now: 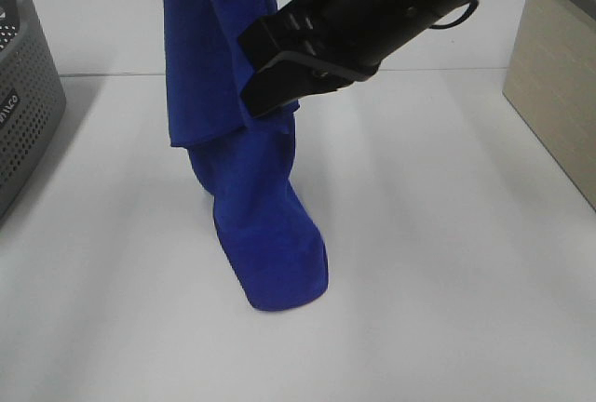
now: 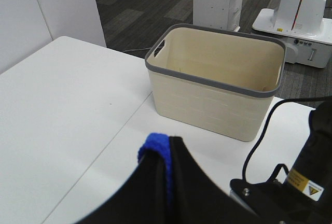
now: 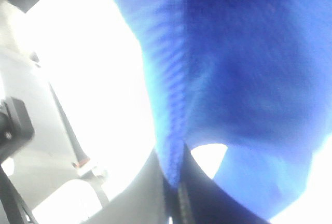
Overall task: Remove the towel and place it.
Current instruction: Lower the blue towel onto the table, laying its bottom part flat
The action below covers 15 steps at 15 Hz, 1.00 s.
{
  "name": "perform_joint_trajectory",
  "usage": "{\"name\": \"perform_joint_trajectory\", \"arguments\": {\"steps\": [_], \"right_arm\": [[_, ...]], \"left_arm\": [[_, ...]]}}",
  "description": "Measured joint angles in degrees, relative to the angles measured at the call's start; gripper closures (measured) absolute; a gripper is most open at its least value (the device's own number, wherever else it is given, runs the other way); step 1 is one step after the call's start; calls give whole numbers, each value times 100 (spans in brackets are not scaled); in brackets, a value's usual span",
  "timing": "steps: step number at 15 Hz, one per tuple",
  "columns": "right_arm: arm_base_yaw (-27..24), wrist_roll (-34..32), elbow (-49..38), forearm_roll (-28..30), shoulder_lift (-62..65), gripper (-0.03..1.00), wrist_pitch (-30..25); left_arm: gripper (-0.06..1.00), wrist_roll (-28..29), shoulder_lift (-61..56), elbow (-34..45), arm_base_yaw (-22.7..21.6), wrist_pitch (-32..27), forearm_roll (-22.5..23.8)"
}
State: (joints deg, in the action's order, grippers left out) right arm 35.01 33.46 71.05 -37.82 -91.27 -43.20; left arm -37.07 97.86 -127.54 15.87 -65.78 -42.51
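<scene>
Right end effector (image 1: 272, 95) tight on towel (image 1: 253, 199)

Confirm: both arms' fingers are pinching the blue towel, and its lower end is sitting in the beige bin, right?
Wrong on one point. The left fingers and right fingers do pinch the towel, but its lower end rests on the white table, not in the beige bin, as the exterior high view shows.

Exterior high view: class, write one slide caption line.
Blue towel hangs with its lower end on the white table, right pincer shut on its folds.
</scene>
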Motion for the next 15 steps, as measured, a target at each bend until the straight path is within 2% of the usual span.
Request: {"name": "perform_joint_trajectory", "arguments": {"steps": [4,6,10,12,13,15], "right_arm": [[0,-1656,0,2194,802,95,-808],[0,-2263,0,3180,1381,95,-1186],[0,-2836,241,4246,2137,95,-1856],[0,-2876,705,4618,2361,95,-2200],[0,-2842,1197,4824,2544,95,-2561],[0,-2699,1329,4853,2853,95,-2601]], "left_arm": [[94,573,0,0,0,0,476],[94,985,0,0,0,0,676],[94,1484,0,0,0,-17,539],[94,1719,0,0,0,-178,258],[94,2034,-29,0,11,-384,195],[94,2378,-241,6,189,-390,355]]}}
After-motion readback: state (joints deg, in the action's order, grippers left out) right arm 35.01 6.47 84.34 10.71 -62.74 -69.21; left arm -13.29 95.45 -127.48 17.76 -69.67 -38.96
